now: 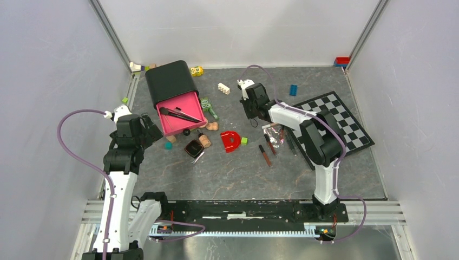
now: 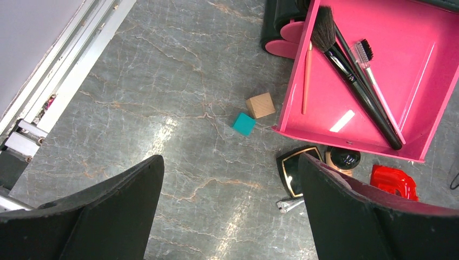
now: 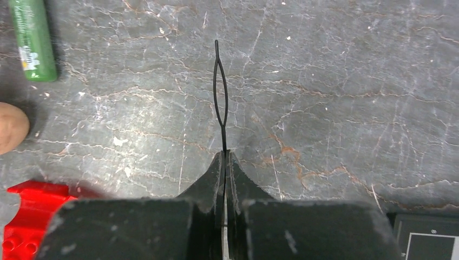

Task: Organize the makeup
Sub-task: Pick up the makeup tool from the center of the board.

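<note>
Up near 12 o'clock from table (image 1: pixel 227 179) centre, right pincer (image 3: pixel 224 157) is squeezed fully together on a thin black pin (image 3: pixel 221 92). It's a looped wire, looks like a hairpin. The pin is gripped partway along and the loop pokes straight out past the tips over bare tabletop. Tip-only hold is probably because the wire is too flat and slim to take any other way

Pink drawer (image 1: pixel 184 104) sits at 10 o'clock, pulled out of a black box (image 1: pixel 169 81). It already holds a big black brush (image 2: pixel 352 70), a spoolie wand (image 2: pixel 373 81) and a pink pencil (image 2: pixel 307 81), so it reads as the sorting spot

Left pincer (image 2: pixel 230 216) gapes wide with nothing in it. It hovers at 9 o'clock, just beside the drawer's near left corner, likely parked clear of the drop path

Not yet sorted:
- square compact (image 1: pixel 193 148) and beige bottle (image 1: pixel 205 141), just below the drawer front
- dark tubes (image 1: pixel 266 155) just below and right of table centre, near the checkerboard (image 1: pixel 341 122)
- red D piece (image 1: pixel 231 141) lies between those groups and is not makeup

Judged step: let go of the pin close to where it is now, then close the pincer again. Risk is the wire twisting or slipping out of the tips
</note>
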Available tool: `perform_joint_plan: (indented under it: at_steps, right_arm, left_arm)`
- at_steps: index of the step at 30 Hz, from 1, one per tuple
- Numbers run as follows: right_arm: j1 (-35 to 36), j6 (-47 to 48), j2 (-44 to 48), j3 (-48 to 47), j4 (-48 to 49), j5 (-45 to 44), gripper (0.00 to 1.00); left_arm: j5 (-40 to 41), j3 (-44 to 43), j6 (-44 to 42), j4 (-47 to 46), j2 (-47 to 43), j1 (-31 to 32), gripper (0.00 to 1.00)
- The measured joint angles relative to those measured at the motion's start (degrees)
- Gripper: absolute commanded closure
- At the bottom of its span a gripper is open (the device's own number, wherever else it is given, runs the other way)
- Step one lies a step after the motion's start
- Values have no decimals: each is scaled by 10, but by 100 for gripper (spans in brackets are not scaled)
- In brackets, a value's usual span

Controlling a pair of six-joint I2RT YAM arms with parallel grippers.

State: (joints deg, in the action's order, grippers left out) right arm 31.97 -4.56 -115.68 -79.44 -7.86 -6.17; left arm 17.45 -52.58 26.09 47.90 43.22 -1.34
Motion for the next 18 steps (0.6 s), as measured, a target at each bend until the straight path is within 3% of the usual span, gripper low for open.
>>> perform_joint_plan:
  at_steps: [13, 15, 18]
  right_arm:
    - [0, -2, 56, 50, 0, 6, 99]
    - [0, -1, 56, 51, -1, 7, 89]
    - [0, 0, 55, 44, -17, 11, 63]
  left_arm:
    - [0, 0, 0, 0, -1, -2, 0]
    - [0, 0, 0, 0, -1, -2, 0]
    - [0, 0, 0, 0, -1, -2, 0]
